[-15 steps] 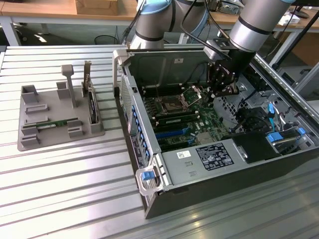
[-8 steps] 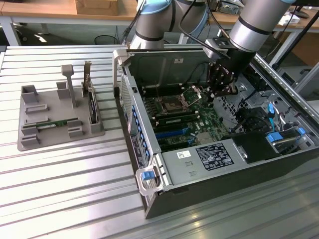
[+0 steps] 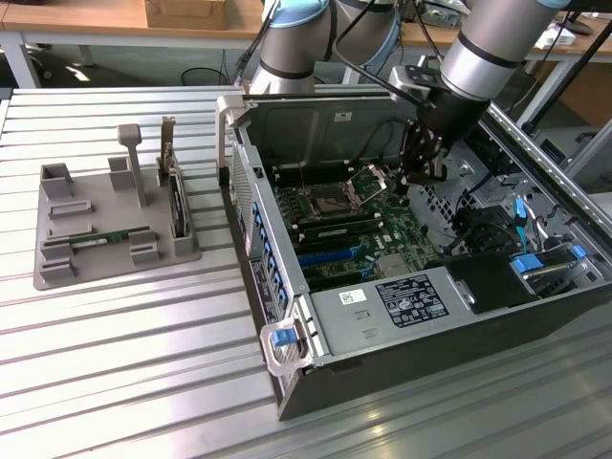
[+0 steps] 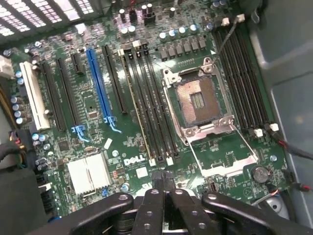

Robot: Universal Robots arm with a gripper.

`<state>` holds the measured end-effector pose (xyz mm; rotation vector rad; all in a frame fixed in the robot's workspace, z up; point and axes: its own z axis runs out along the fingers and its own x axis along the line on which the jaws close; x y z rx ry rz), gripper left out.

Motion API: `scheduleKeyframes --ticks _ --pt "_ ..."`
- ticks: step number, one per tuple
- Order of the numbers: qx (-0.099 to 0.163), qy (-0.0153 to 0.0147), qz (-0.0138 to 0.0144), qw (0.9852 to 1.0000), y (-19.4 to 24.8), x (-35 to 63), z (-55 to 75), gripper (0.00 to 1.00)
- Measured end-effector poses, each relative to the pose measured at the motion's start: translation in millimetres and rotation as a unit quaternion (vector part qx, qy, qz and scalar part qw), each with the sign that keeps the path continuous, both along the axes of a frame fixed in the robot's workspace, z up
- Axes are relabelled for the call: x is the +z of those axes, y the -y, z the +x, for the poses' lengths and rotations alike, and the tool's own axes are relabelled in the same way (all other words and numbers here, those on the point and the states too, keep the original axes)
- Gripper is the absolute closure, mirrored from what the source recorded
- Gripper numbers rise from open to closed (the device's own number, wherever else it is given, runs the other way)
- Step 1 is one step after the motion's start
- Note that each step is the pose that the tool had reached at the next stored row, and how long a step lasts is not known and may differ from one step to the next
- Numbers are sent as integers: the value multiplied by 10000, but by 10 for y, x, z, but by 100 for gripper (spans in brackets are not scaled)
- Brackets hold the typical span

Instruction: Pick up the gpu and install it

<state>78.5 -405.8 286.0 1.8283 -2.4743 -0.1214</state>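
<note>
We are seeing the gpu point(image 3: 113, 236) standing upright in the grey holder tray point(image 3: 57, 273) on the slatted table point(image 3: 143, 363), at the exterior view's left, well apart from the open computer case point(image 3: 287, 330). We are judging it light, stiff and fragile, best pinched by its long bare edges. Our gripper point(image 3: 426, 172) is hanging over the motherboard point(image 4: 122, 147) with fingers point(image 4: 151, 210) pressed together, gripping nothing

black gpu point(image 3: 113, 236), grey tray point(image 3: 57, 273), green motherboard point(image 4: 98, 147)
</note>
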Motion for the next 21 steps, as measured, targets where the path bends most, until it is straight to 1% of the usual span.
scheduleKeyframes --ticks 2,3,4,7,8,9,11,12,14,15,17,18,20,21 --pt "-249 0 0 9997 0 0 0 89" --pt "-315 0 0 9995 0 -1 0 89" --pt "-472 0 0 9989 0 0 0 89" --pt "-783 0 -1 9969 0 0 0 89" --pt "-899 0 -1 9960 0 -1 0 89" --pt "-1018 0 -2 9948 0 -1 0 89" --pt "-1311 0 -5 9914 0 -1 0 89" --pt "-1411 1 -6 9900 0 -1 0 89" --pt "-1663 1 -9 9861 0 -1 0 89" --pt "-1792 1 -11 9838 0 -1 0 89" --pt "-2284 1 -16 9736 0 -2 0 89" --pt "-2638 1 -20 9646 0 -2 0 89" --pt "-2966 2 -23 9550 0 -2 0 89" --pt "-3092 2 -24 9510 0 -2 0 89"
